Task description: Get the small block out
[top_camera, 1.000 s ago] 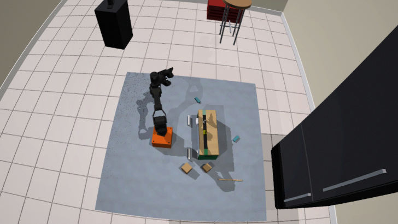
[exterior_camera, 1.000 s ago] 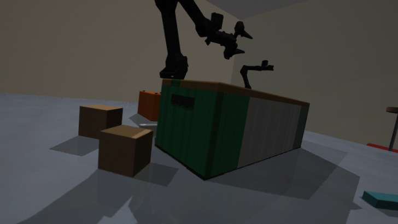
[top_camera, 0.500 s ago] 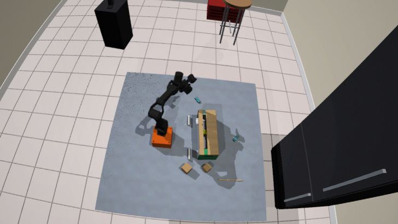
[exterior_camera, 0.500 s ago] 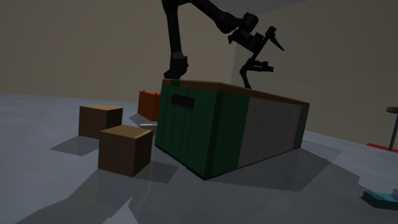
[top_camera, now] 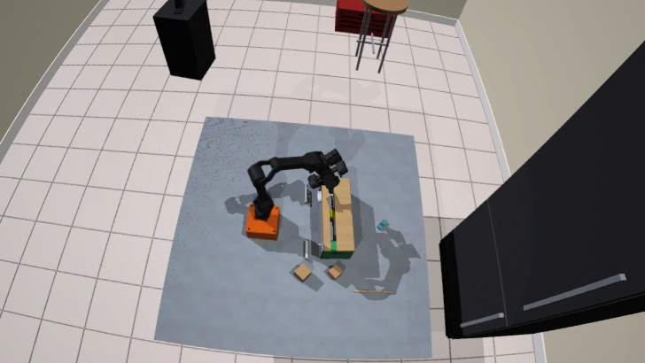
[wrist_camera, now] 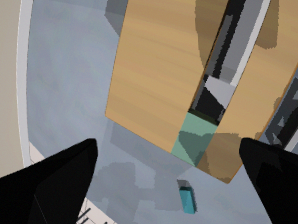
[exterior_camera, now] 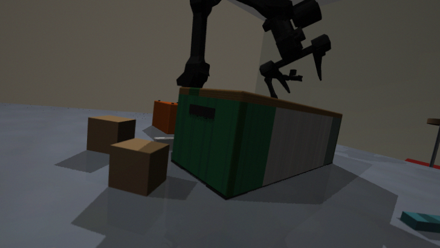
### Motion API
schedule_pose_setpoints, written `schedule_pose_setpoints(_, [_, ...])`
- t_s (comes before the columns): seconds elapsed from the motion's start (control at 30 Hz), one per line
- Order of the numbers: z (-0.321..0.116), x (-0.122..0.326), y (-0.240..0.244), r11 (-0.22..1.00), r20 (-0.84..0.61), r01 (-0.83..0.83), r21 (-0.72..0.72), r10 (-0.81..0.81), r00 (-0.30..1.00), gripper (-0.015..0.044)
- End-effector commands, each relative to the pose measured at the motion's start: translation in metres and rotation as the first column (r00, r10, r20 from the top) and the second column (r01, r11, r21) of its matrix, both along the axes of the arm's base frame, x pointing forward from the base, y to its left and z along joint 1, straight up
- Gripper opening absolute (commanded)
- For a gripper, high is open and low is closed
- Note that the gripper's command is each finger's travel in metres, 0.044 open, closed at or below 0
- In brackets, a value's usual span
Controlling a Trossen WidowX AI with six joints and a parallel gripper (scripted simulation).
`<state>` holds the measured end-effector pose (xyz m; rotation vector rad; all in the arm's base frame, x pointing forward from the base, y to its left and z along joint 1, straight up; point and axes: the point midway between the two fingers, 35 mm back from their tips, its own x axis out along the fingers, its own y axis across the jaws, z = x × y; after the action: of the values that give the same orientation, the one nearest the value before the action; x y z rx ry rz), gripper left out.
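The box (top_camera: pixel 344 225) (exterior_camera: pixel 209 144) (wrist_camera: pixel 150 65) stands upright, with a wooden top, green end wall and a long slot along the top. A small yellow piece (top_camera: pixel 331 214) shows through the slot near mid-length; I cannot tell for certain whether it is the block. Its shelf is mostly hidden. My gripper (exterior_camera: pixel 304 86) (wrist_camera: pixel 170 146) is open and empty, tilted, above the box top near the end farther from the wooden cubes. In the top view the arm hides its fingertips. The wrist view shows a green patch (wrist_camera: pixel 200 131) at that end of the slot.
Two wooden cubes (top_camera: pixel 302 272) (top_camera: pixel 335 271) stand off the box's near end. Two grey bars (top_camera: pixel 307 195) (top_camera: pixel 306 249) lie before its clear front. A thin stick (top_camera: pixel 372 291) and a teal piece (top_camera: pixel 383 224) (exterior_camera: pixel 421 222) lie nearby. Another teal piece (wrist_camera: pixel 187 200) lies beyond the far end.
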<state>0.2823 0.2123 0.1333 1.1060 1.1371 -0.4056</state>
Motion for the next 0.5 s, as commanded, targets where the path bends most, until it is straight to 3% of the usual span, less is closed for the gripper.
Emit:
schedule_pose_setpoints(0.0, [-0.017, 0.012, -0.058, 0.998, -0.176, 0.039, -0.054, -0.048, 0.983, 0.04])
schedule_pose_setpoints(0.3, [-0.028, 0.003, -0.164, 0.983, -0.511, 0.181, 0.018, -0.147, 0.847, 0.04])
schedule_pose_setpoints(0.47, [-0.027, -0.002, -0.179, 0.975, -0.555, 0.216, 0.049, -0.153, 0.818, 0.04])
